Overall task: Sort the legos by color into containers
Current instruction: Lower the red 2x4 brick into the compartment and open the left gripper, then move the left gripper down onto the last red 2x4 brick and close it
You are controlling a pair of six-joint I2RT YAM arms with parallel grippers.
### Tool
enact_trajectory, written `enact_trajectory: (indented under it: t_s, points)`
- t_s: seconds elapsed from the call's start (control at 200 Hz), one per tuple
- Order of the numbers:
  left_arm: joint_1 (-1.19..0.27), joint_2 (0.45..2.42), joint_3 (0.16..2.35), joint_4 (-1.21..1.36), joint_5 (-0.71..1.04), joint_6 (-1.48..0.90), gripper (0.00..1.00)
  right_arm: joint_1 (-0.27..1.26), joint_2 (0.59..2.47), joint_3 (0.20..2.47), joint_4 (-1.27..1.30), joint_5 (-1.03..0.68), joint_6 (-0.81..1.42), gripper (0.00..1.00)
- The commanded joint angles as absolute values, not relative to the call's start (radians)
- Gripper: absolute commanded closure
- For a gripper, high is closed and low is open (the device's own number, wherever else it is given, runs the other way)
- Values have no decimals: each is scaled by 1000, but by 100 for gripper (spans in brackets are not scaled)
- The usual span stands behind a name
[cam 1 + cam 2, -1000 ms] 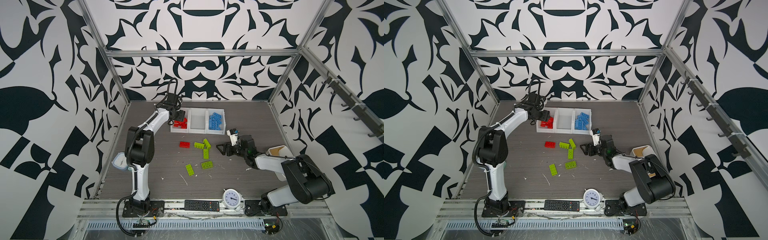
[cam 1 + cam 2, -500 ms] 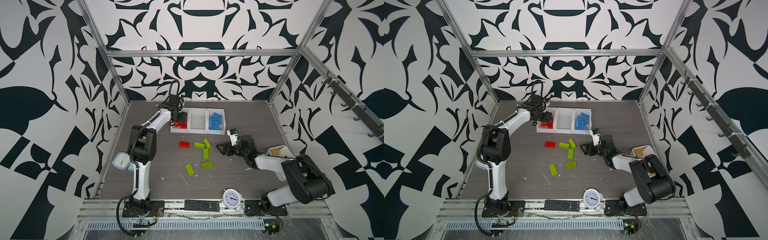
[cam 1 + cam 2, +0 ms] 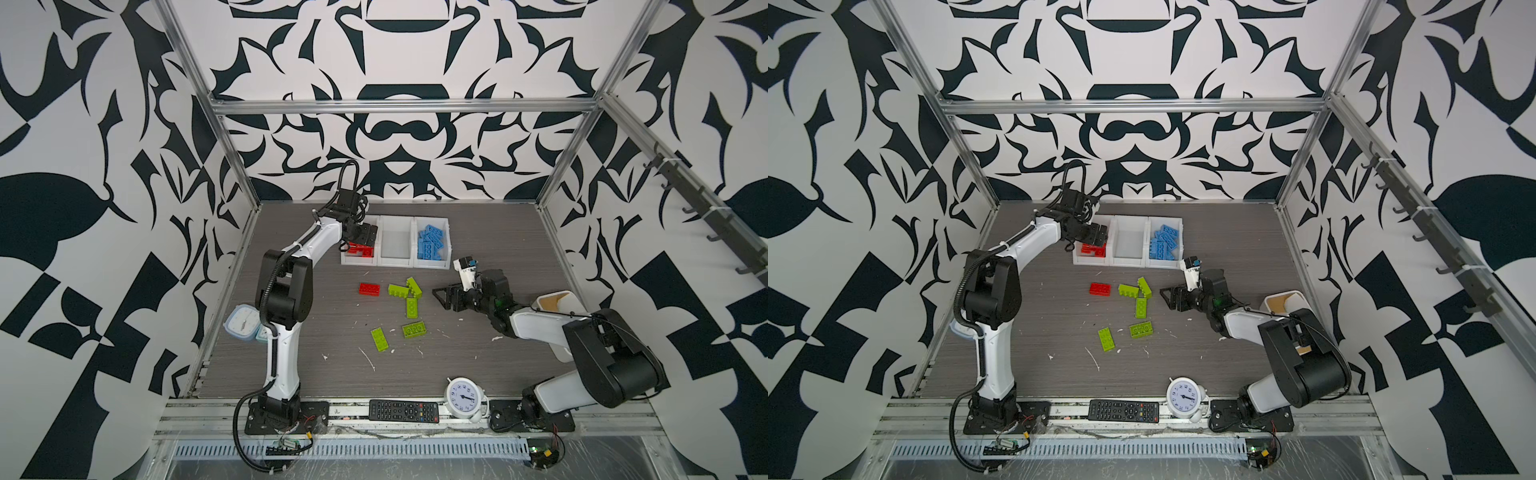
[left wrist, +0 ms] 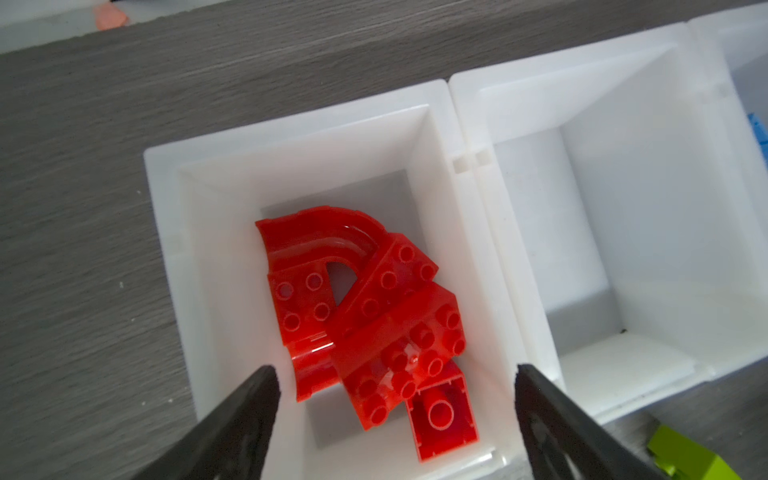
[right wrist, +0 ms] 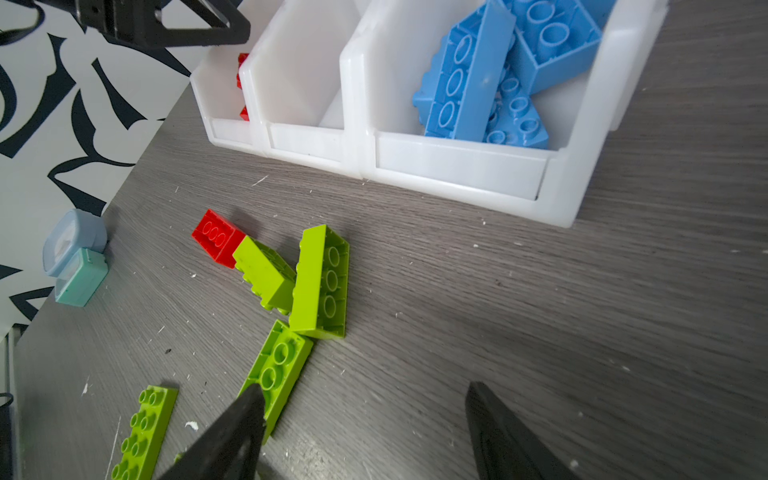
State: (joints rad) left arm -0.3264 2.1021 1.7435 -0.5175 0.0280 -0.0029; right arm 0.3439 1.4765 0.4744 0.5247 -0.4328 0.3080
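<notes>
Three joined white containers (image 3: 395,262) stand at the back. The left one holds red legos (image 4: 399,332) and a red arch (image 4: 324,232), the middle one (image 3: 395,247) is bare, and the right one holds blue legos (image 3: 432,243). My left gripper (image 4: 395,372) hangs open over the red pile (image 3: 360,249), holding nothing. On the table lie one red lego (image 3: 369,289) and several green legos (image 3: 412,307). To their right, my right gripper (image 3: 442,297) stands open and empty, one finger near a green lego (image 5: 278,365).
A white tub with a tan inside (image 3: 555,301) sits behind the right arm. A round clock (image 3: 463,397) and a remote (image 3: 404,411) lie at the front edge. Two small timers (image 3: 243,322) sit by the left wall.
My left gripper moved right over the left container and opened, letting a red lego drop onto the pile. The right arm has not moved.
</notes>
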Motion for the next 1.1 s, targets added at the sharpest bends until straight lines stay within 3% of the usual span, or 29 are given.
enact_trajectory:
  t_s: [0.0, 0.24, 0.525, 1.095]
  points:
    - [-322, 2042, 1743, -544, 45, -22, 6, 351, 1470, 503, 532, -434, 296, 22]
    - [-344, 1848, 1568, -542, 24, -101, 4, 351, 1462, 502, 530, -433, 297, 22]
    - [-502, 1618, 1290, -496, -75, -180, 3, 356, 1469, 508, 530, -442, 302, 22]
    - [-603, 1697, 1148, -471, -203, -279, 3, 356, 1462, 508, 524, -439, 298, 21]
